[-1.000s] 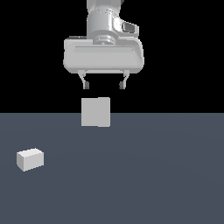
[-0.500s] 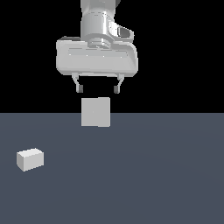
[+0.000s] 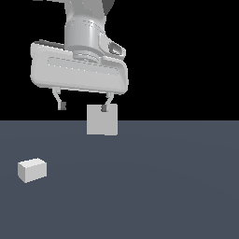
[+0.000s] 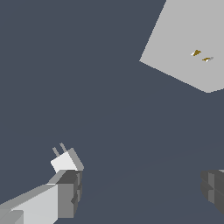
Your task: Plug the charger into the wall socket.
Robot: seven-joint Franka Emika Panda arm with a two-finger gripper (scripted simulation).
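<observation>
The charger (image 3: 32, 169) is a small off-white block lying on the dark floor at the exterior view's left. In the wrist view the charger (image 4: 66, 160) shows two prongs and sits just past one finger (image 4: 69, 193). The wall socket (image 3: 102, 120) is a larger light-grey upright block near the middle; in the wrist view the socket (image 4: 188, 41) shows two small slots. My gripper (image 3: 82, 107) is open and empty, high above the floor, its fingertips level with the socket's top edge, well above and to the right of the charger.
The dark grey floor (image 3: 154, 186) stretches across the lower half of the exterior view, with black background above. Nothing else stands on it.
My gripper has moved toward the exterior view's left and looms larger and slightly lower in the frame. The charger and socket have not moved.
</observation>
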